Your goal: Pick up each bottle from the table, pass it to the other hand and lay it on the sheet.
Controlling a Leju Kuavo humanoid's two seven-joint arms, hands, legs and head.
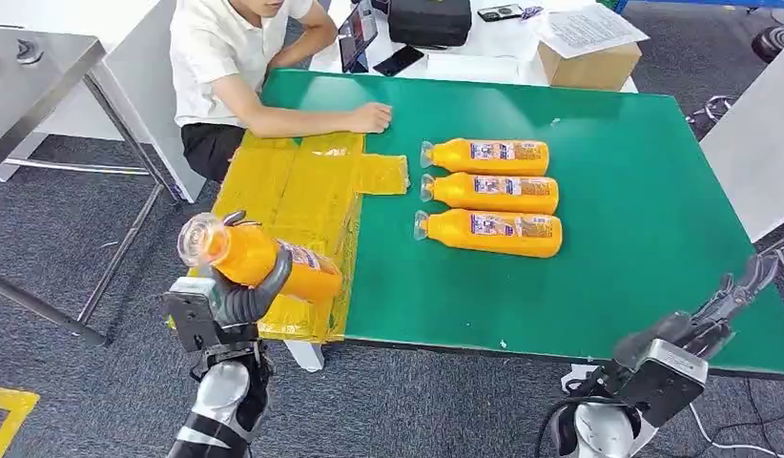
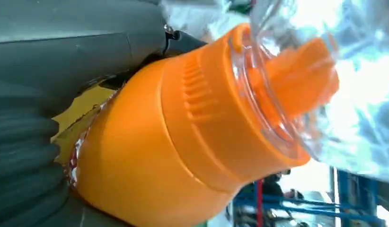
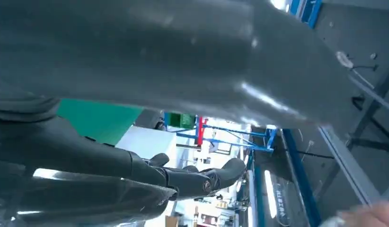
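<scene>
Gripping orange bottle (image 1: 259, 260), clear cap, left hand (image 1: 237, 298)

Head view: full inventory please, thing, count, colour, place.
bottles on table: 3, orange, lying side by side mid-table, caps toward the sheet
held bottle: 1, orange, clear cap, over the sheet's near end
sheet: 1, yellow, table's left part
table: 1, green
cardboard box: 1, brown, behind the table
person: 1, white shirt, hand resting on the sheet's far edge
left hand: grips held bottle
right hand: open, at table's near right edge
</scene>
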